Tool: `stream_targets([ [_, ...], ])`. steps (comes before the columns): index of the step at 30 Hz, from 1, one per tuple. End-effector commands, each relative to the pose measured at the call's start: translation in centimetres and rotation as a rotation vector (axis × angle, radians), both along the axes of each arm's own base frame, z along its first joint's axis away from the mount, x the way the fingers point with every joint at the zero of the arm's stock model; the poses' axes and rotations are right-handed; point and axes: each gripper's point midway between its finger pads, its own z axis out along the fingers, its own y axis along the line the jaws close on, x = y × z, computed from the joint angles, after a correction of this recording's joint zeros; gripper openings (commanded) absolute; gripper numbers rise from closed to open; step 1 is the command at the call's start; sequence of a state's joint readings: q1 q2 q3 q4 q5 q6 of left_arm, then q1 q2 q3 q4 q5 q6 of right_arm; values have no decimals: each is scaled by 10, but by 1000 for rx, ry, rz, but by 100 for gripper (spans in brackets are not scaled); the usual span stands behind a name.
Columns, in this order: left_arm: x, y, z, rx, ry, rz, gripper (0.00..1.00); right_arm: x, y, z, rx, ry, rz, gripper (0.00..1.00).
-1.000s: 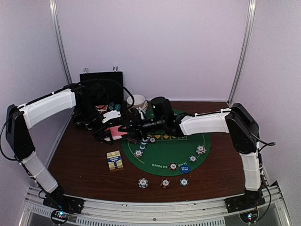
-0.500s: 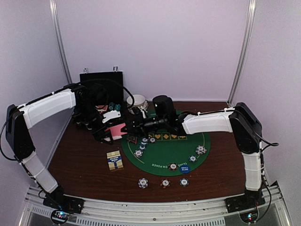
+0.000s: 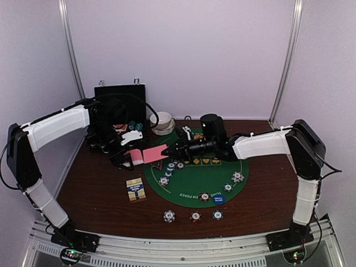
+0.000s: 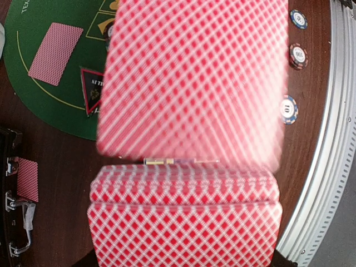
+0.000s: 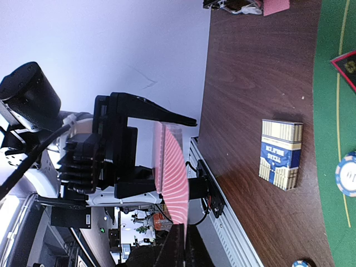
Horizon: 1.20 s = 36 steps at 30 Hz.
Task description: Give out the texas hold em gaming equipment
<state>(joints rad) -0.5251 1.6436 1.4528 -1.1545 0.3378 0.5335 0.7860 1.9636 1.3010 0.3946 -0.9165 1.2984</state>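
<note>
Both arms are up over the table's left side. My left gripper (image 3: 129, 158) is clamped on the deck of pink-backed cards (image 4: 183, 222), holding it above the brown table (image 3: 94, 194), just off the left edge of the green felt mat (image 3: 183, 178). My right gripper (image 3: 169, 149) is pinched tight on a single card (image 3: 155, 153), pink back up. The card's far end is right beside the deck; whether it's touching or just clear, I can't tell. From my left wrist that card fills about a third of the view, blurred, lying over the deck.

On the felt, another card (image 4: 54, 46) lies face down, and the red triangle token (image 4: 90, 89) sits at the mat's edge. The blue disc (image 3: 218, 200) is near the front rim with a striped chip (image 3: 204, 196) just beside it. Three more poker chips (image 3: 195, 216) sit in a row on bare wood in front of the mat. A blue-and-cream card box (image 3: 136, 189) lies flat left of the mat. The stacked white bowls (image 3: 162, 122) and a black case (image 3: 119, 103) stand at the back.
</note>
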Motion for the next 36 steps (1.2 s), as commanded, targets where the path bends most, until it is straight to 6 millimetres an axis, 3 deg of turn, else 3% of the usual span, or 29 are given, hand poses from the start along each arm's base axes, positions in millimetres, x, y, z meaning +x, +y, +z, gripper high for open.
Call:
stream_targets([
  [1,0,0,6,-13,-30,-17,0,1,-36,14,16,-27,-27,0],
  [5,0,0,7,-15,-30,-17,0,0,-78,-15,-81,-4,-62,0],
  [11,-2,0,8,-14,-21,-18,0,-18,-133,-73,-284,52,-65,0],
  [18,-4,1,10,-15,-19,-18,0,-28,-168,-121,-451,71,-56,0],
  [23,-5,1,9,-15,-14,-20,0,-21,-183,-135,-505,52,-93,0],
  [34,-7,0,11,-27,-9,-23,0,-13,-198,-145,-577,12,-142,0],
  [36,-8,0,11,-28,-4,-24,0,-16,-203,-149,-610,19,-137,6],
])
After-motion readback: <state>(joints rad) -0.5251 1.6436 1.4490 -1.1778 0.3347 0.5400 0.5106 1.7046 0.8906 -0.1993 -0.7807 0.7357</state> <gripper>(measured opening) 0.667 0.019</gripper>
